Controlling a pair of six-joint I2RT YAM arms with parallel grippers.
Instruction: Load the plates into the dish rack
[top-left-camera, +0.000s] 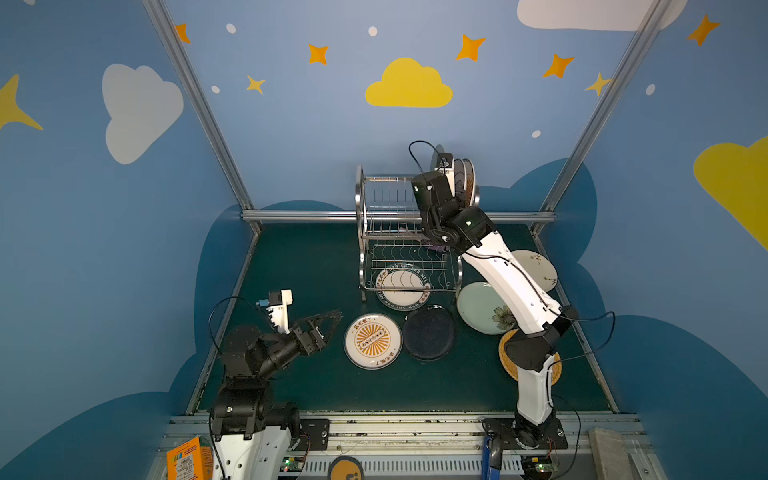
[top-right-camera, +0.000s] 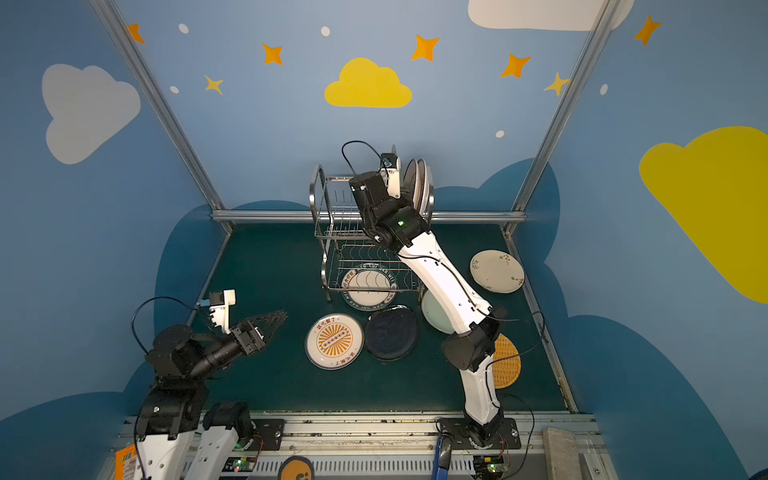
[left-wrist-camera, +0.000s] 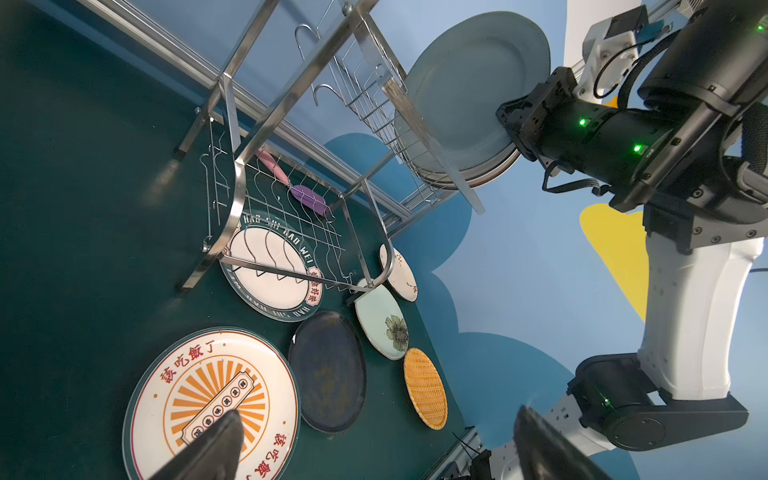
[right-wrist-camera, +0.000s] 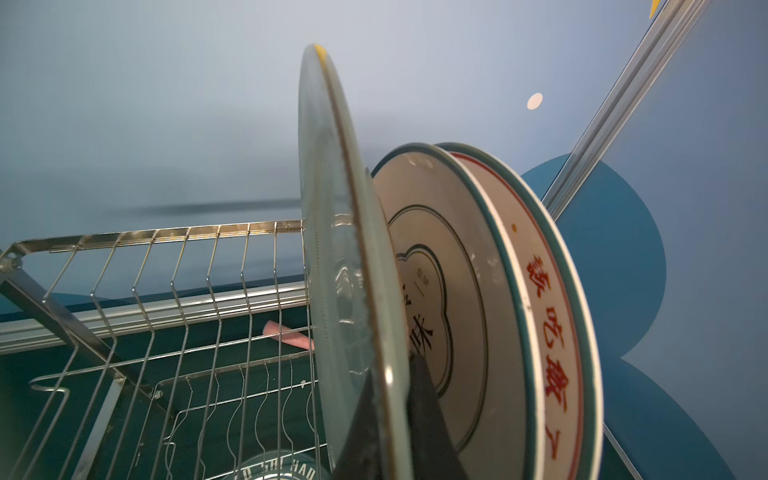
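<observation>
— Nine plates to count. Where are they?

— Two stand upright at the right end of the upper tier of the rack (top-left-camera: 360, 195). One is an emblem plate (right-wrist-camera: 432, 291), and behind it is a plate with red lettering (right-wrist-camera: 548, 316).

— And a third up there?

— The right claw (right-wrist-camera: 392, 372) is clenched on the rim of a grey-green plate (right-wrist-camera: 332, 249) and holds it upright, just beside the emblem plate. Its lower edge is hidden, so I cannot tell whether it sits in a slot.

— The rest?

— Six lie flat on the table (top-left-camera: 311, 386). A lettered-rim plate (top-left-camera: 401, 286) is under the rack's lower tier. In front of the rack, a sunburst plate (top-left-camera: 372, 340) and a navy plate (top-left-camera: 428, 332) sit just beside each other. To the right there is a pale green plate (top-left-camera: 478, 307) with a flower, near the rack's front leg. A cream plate (top-left-camera: 538, 270) lies farther back, and a woven plate (top-right-camera: 508, 361) is partly hidden under the right arm.

— What about the other side?

— The left claw (top-left-camera: 330, 322) hangs released, jaws wide, above the table to the left of the sunburst plate. It touches nothing.
</observation>
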